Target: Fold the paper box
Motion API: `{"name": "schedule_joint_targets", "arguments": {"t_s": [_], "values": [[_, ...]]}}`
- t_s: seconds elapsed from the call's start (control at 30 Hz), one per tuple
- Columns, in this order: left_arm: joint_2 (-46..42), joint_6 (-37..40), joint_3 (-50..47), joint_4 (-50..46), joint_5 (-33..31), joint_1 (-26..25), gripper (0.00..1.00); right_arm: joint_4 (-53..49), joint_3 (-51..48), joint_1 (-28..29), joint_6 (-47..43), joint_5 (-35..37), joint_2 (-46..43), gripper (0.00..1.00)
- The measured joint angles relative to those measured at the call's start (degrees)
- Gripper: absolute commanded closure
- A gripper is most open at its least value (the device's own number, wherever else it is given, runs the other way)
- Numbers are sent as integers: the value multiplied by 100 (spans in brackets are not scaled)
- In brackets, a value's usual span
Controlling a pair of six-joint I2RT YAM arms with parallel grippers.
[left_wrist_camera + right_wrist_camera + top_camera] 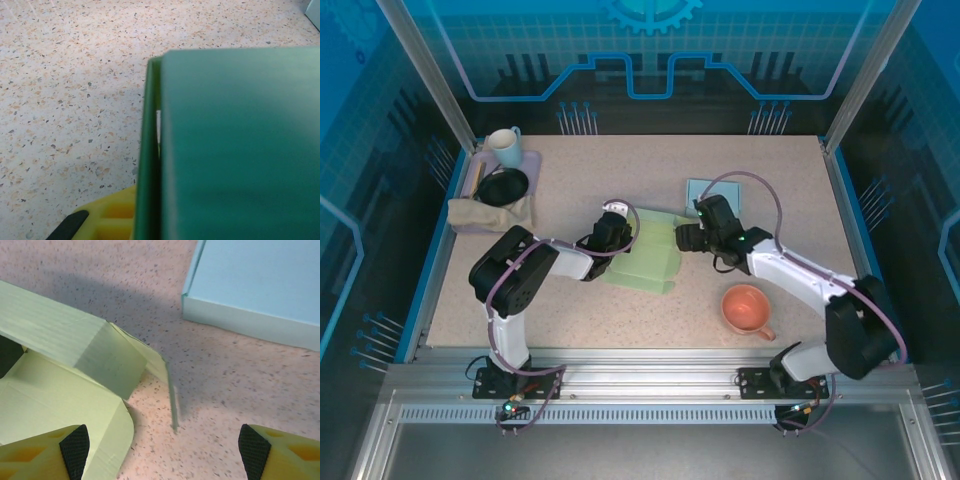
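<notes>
The pale green paper box (pixel 650 258) lies partly folded near the middle of the speckled tabletop (pixel 770 170), between the two arms. The left end effector (pixel 610 235) sits at the box's left edge. In the left wrist view one green panel stands close up against a yellow finger (pixel 107 220) with its black pad (the other finger is hidden behind the panel). This end effector is clenched on that panel of the paper box.

The right end effector (pixel 682 238) is at the box's right edge and is released, its fingers spread wide. From its wrist camera, the left pad overlaps a flat panel of the box, while the right pad hangs over bare tabletop. Between them a thin flap stands on edge, beside a raised, folded wall.

A light blue box (pixel 700 190) rests just beyond the right end effector, apart from the green one. An orange cup (pixel 745 307) stands nearer the arm bases on the right. At the far left, a lilac tray (pixel 532 160) carries a pale mug (pixel 505 147), a black bowl (pixel 503 187) and a tan cloth (pixel 480 212).
</notes>
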Motion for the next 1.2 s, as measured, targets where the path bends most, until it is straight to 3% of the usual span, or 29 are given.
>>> {"name": "schedule_joint_targets", "arguments": {"t_s": [0.13, 0.3, 0.67, 1.2], "values": [[0, 0, 0, 0, 0, 0, 85, -74, -468, -59, 4, 612, -643, 23], [0, 0, 0, 0, 0, 0, 85, -61, -675, -575, -26, 813, -627, 25], [0, 0, 0, 0, 0, 0, 85, 474, -688, -614, -415, 109, 262, 26], [0, 0, 0, -9, 0, 0, 85, 964, -678, -468, -844, -262, 450, 27]]}}
